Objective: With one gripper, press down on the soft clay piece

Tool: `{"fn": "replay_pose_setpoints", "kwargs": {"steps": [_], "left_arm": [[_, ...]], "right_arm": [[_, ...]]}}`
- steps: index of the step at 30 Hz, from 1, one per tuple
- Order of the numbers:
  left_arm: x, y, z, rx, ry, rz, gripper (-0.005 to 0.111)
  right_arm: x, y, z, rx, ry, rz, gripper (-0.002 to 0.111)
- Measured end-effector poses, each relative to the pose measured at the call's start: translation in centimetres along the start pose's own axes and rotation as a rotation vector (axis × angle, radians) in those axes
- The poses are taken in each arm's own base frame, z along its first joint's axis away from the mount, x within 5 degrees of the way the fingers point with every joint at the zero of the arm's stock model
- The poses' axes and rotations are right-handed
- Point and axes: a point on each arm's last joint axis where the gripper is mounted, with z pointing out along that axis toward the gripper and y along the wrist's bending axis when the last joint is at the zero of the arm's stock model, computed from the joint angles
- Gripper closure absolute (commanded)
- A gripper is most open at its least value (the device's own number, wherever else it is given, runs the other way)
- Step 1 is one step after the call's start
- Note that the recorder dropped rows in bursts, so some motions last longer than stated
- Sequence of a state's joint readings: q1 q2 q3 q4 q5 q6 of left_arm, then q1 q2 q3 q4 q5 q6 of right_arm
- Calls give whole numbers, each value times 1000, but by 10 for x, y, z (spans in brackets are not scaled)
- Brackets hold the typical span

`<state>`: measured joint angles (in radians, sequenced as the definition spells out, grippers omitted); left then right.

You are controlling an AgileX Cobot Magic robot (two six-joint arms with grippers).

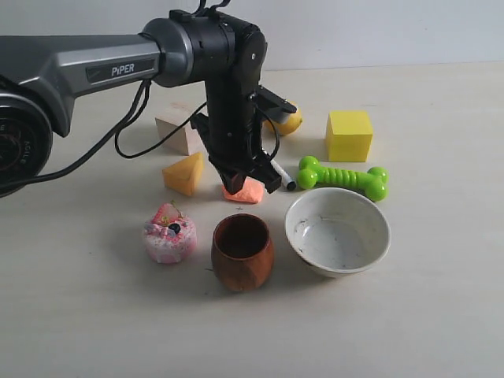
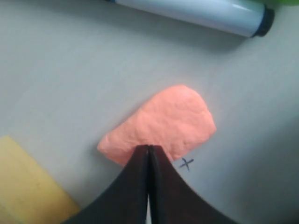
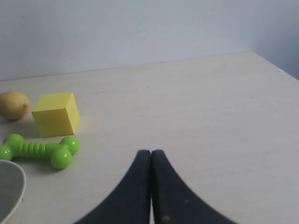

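Observation:
The soft clay piece [image 1: 244, 191] [image 2: 163, 125] is a flat salmon-orange lump lying on the table just behind the brown cup. My left gripper [image 1: 233, 183] [image 2: 148, 148] points straight down over it, jaws shut together with nothing between them, and the tips are over the clay's back-left part. A small pen-drawn cross [image 2: 187, 163] marks the table beside the clay. My right gripper [image 3: 151, 153] is shut and empty, hovering above bare table away from the clay; it does not show in the exterior view.
Around the clay stand a yellow-orange wedge [image 1: 185, 173], a white marker [image 1: 284, 177], a brown cup [image 1: 242, 252], a white bowl [image 1: 338, 231], a pink cake toy [image 1: 168, 234], a green bone toy [image 1: 343, 178], a yellow cube [image 1: 349, 135], a lemon [image 1: 288, 121] and a wooden block [image 1: 179, 130].

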<state>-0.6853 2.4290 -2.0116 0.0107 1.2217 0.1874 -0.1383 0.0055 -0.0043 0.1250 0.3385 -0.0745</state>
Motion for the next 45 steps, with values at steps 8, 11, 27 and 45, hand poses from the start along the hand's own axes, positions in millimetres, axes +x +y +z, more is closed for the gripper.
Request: {"fn": "replay_pose_setpoints", "kwargs": {"steps": [8,11,27,45], "left_arm": [[0,0,5,2,8,0,107],[-1,0,5,2,11,0,107],[-1,0,7,5,16,20,107],[-1,-1,22,22,57,18,107]], "right_arm": [[0,0,0,0,0,0,108],[0,0,0,0,0,0,108],[0,0,0,0,0,0,108],[0,0,0,0,0,0,108]]}}
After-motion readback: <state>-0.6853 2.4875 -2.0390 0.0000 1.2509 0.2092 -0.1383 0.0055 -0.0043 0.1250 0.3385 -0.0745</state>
